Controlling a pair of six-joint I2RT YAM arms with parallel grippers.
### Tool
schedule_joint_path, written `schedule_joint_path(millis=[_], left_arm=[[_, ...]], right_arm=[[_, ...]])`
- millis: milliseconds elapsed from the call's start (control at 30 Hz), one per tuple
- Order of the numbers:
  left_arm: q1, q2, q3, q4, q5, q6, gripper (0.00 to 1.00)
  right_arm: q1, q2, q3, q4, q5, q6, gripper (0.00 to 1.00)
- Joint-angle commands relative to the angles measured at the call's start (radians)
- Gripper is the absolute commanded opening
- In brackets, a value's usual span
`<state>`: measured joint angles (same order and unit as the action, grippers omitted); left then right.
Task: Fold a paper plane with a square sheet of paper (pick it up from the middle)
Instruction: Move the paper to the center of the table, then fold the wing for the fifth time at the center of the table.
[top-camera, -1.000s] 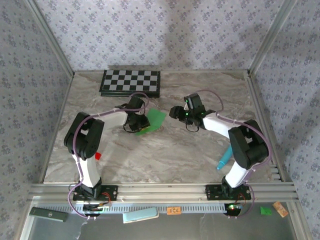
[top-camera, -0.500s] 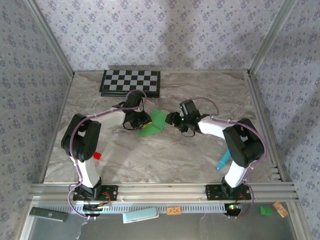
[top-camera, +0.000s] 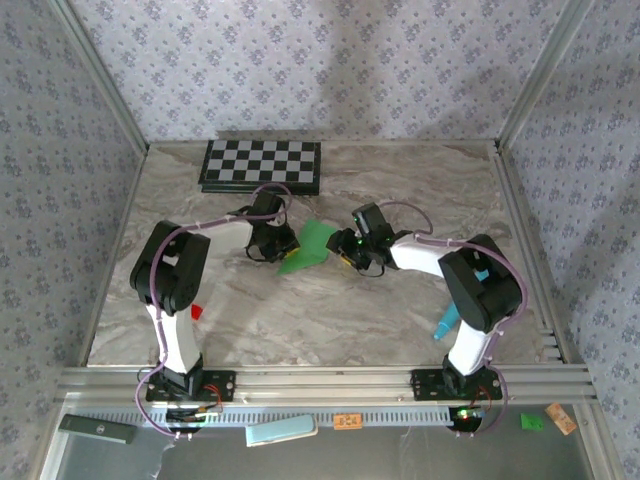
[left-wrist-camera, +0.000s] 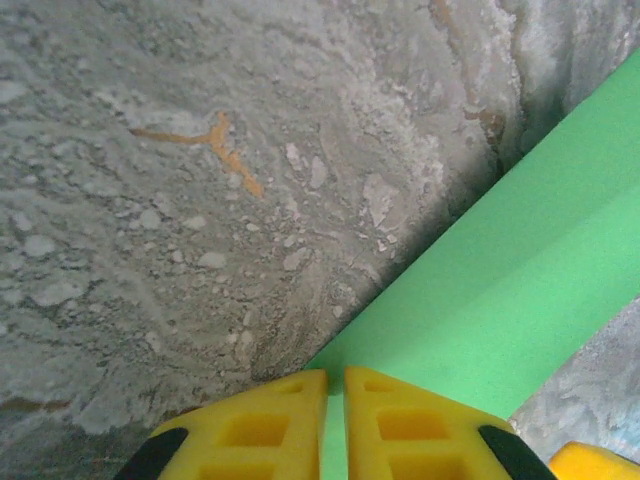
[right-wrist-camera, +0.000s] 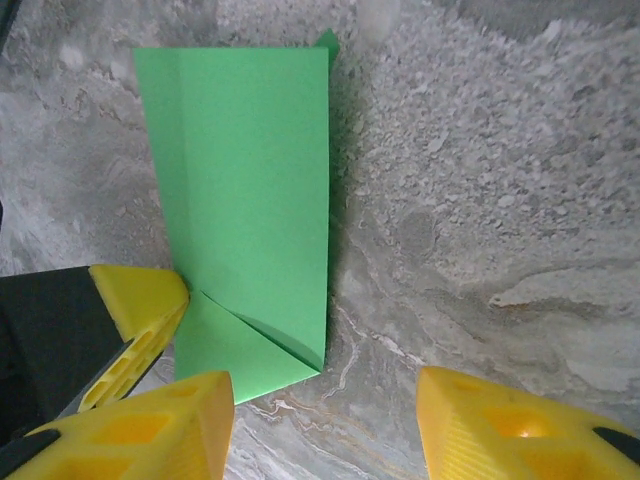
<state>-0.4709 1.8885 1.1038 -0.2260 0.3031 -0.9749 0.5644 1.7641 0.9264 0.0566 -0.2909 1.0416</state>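
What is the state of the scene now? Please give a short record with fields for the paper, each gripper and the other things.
paper: green sheet, folded to a long rectangle, one corner turned in
left gripper: shut on the sheet's edge
right gripper: open, near the turned-in corner, holding nothing
other things: checkerboard at the table's far edge; teal marker by the right arm; red block by the left arm

Pale floral wallpaper walls (top-camera: 330, 60) on three sides; grey marble-pattern tabletop (top-camera: 300, 310); aluminium rail (top-camera: 320, 378) along near edge.
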Motion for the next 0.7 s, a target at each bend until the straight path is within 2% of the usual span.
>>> schedule_joint_path(millis=[0,233,667], left_arm=[[0.007,-0.003,-0.034,0.001,-0.014,-0.029,0.13],[0.012,-0.014,-0.069,0.045,0.019,-0.067,0.13],[0.038,-0.025,-0.107,0.071,0.062,-0.076,0.13]], right_arm=[[0.017,0.050,0.051,0.002,-0.040,0.051,0.51],[0.044,0.106,0.096,-0.004,-0.059,0.100,0.46],[0.069,0.144,0.132,0.012,-0.055,0.133,0.43]])
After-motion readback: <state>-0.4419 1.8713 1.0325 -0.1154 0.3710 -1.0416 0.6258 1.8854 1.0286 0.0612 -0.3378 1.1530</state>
